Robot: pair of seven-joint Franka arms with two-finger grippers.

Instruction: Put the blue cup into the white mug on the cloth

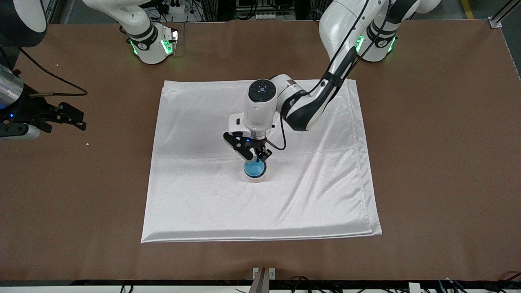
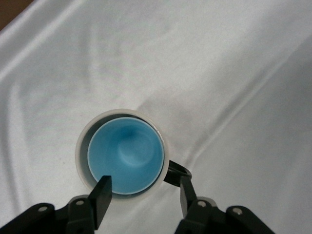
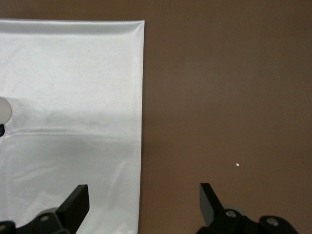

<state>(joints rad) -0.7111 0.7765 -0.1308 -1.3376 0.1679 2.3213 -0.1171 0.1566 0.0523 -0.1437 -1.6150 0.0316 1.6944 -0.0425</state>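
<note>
The blue cup (image 1: 255, 169) sits inside the white mug (image 1: 263, 176), which stands near the middle of the cloth (image 1: 203, 195). In the left wrist view the cup (image 2: 126, 155) fills the mug (image 2: 82, 146), whose black handle (image 2: 176, 171) sticks out beside it on the cloth (image 2: 219, 73). My left gripper (image 1: 254, 154) is open just above the mug's rim. It holds nothing, and its fingers (image 2: 144, 184) stand apart over the cup's edge and the handle. My right gripper (image 1: 81, 119) waits, open and empty (image 3: 144, 187), over the bare table and the cloth's edge (image 3: 73, 97).
The brown table (image 1: 427, 162) surrounds the cloth on all sides. A small white crumb (image 1: 86, 144) lies on it near my right gripper, also in the right wrist view (image 3: 237, 165). The arm bases stand along the table's edge farthest from the front camera.
</note>
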